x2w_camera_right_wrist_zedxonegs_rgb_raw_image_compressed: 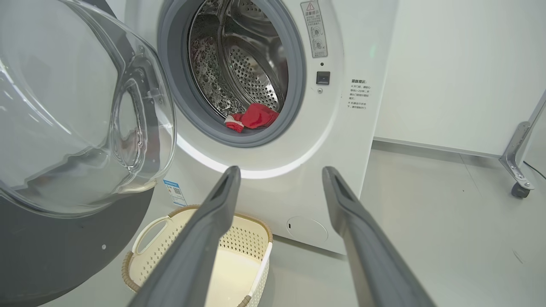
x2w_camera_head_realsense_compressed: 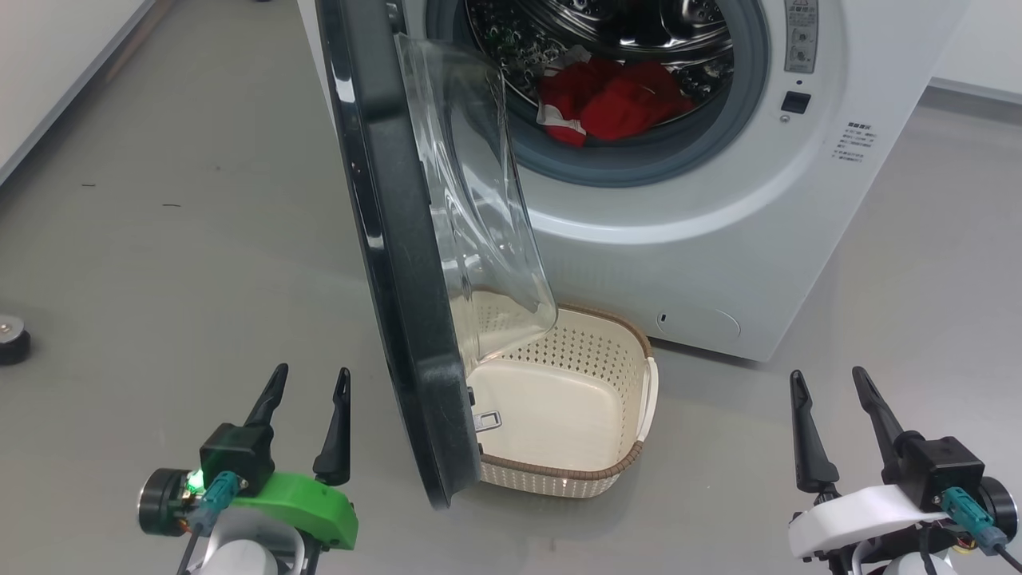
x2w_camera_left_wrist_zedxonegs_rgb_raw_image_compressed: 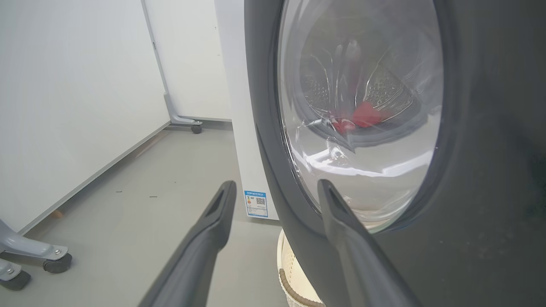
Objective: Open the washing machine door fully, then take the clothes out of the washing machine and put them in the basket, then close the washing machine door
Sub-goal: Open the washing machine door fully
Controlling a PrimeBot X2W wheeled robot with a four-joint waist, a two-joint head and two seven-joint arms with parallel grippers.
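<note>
The washer (x2w_camera_head_realsense_compressed: 718,239) sits far right, its door (x2w_camera_head_realsense_compressed: 391,239) half open over the basket (x2w_camera_head_realsense_compressed: 591,351) at its foot; clothes (x2w_camera_head_realsense_compressed: 623,100) lie in the drum. My left gripper (x2w_camera_head_realsense_compressed: 311,371) and right gripper (x2w_camera_head_realsense_compressed: 826,372) hang near, fingers apart, empty. Step 1 looks unfinished: I'd push the door further left.

Bright even light, sharp, faint glare.

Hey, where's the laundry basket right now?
In the head view the basket sits on the floor near the centre, right in front of the washing machine, its left part hidden behind the open door.
</note>
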